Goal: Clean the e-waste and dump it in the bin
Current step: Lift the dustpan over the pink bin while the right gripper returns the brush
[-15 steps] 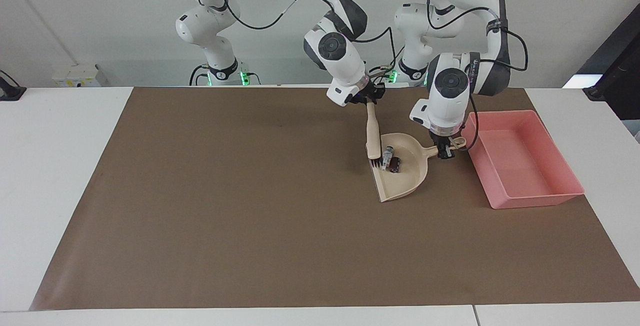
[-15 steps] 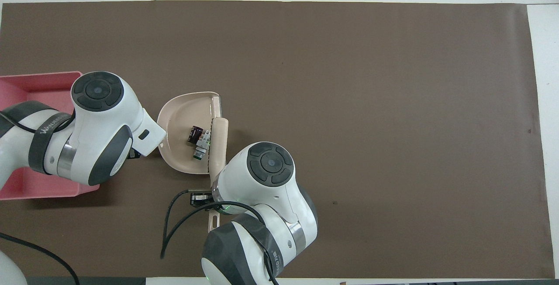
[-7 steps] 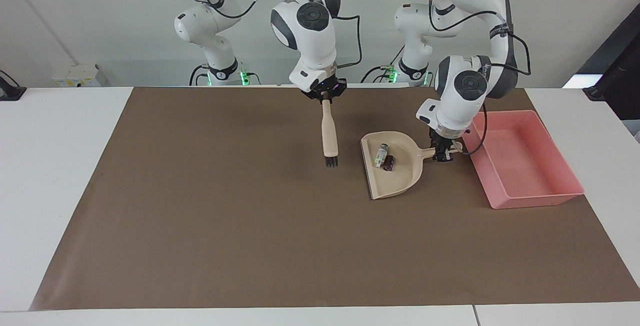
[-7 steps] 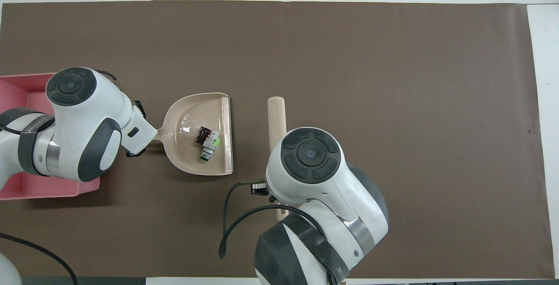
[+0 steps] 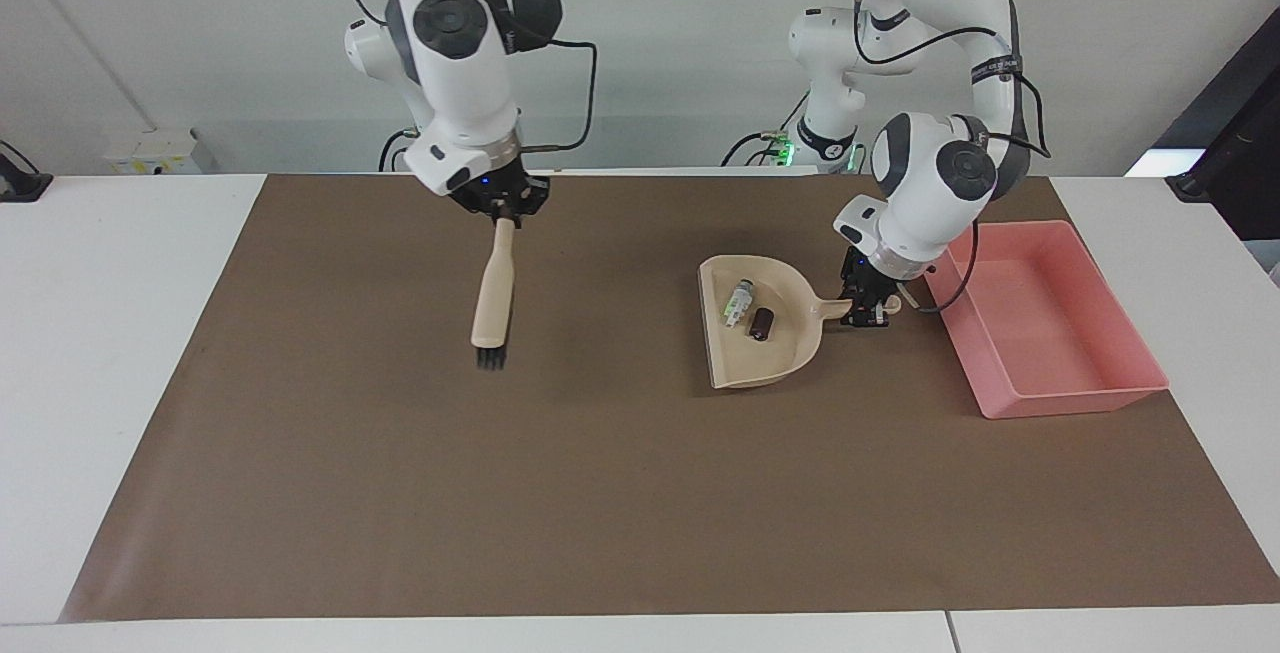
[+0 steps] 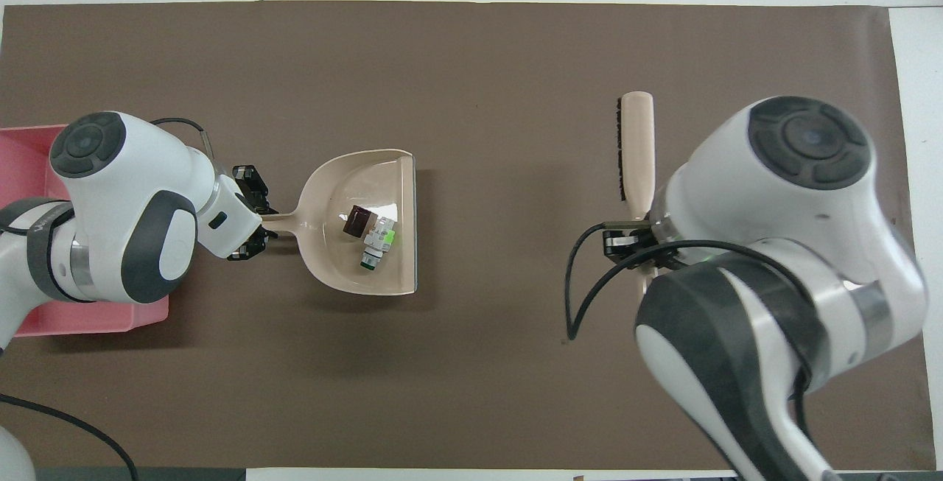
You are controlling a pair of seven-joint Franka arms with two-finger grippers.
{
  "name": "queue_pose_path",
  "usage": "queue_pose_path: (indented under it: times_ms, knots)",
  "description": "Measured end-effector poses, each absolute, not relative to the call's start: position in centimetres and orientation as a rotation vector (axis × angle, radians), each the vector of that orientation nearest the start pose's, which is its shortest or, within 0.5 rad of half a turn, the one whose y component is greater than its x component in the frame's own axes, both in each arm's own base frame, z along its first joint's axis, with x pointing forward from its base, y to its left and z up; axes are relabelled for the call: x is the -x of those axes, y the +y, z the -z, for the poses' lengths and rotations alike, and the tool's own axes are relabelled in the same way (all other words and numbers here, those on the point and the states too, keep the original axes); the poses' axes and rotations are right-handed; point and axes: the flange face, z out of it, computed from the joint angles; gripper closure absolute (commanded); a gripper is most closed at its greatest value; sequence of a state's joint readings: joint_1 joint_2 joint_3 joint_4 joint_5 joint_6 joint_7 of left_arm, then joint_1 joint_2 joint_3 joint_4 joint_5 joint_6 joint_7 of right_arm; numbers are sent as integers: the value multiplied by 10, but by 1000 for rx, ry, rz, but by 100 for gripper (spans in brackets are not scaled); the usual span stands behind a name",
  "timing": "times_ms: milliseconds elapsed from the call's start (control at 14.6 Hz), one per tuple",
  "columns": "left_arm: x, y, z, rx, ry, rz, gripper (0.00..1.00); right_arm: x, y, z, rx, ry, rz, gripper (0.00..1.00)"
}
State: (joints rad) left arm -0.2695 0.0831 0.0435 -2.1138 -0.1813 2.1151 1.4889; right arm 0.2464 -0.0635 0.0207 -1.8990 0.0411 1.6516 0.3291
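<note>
At the left arm's end of the mat, the left gripper is clamped on the dustpan handle, just beside the bin. The pan juts from it toward the right arm's end, mouth facing that way. Inside the pan: both e-waste bits, the white bit and the black chip, touching or nearly so, the chip closer to the handle. Bin interior visible in the facing view looks bare. Right gripper is well apart, up over the mat at the right arm's end, closed on a brush by the handle tip; the brush hangs tilted, bristles well above the mat.
</note>
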Motion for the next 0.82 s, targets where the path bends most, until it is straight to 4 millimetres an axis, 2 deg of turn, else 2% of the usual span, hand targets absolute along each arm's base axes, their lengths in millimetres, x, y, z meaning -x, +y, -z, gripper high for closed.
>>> queue_pose_path:
  times_ms: [206,344,412,619,825]
  knots:
    - [-535,-122,-371,2393,2426,211,100,-515,37,-507,3136,105,-352,100]
    - [-537,-113,-372,2479,2427,327,100,-514,-18,-497,3147,94,-400,100]
    - [-537,-109,-373,2530,2427,373,100,-513,-40,-490,3153,76,-428,100]
    - [-541,-92,-385,2659,2435,509,100,-516,-79,-461,3143,28,-489,100]
    - [-554,-53,-411,2714,2437,611,100,-520,-106,-417,3137,11,-455,100]
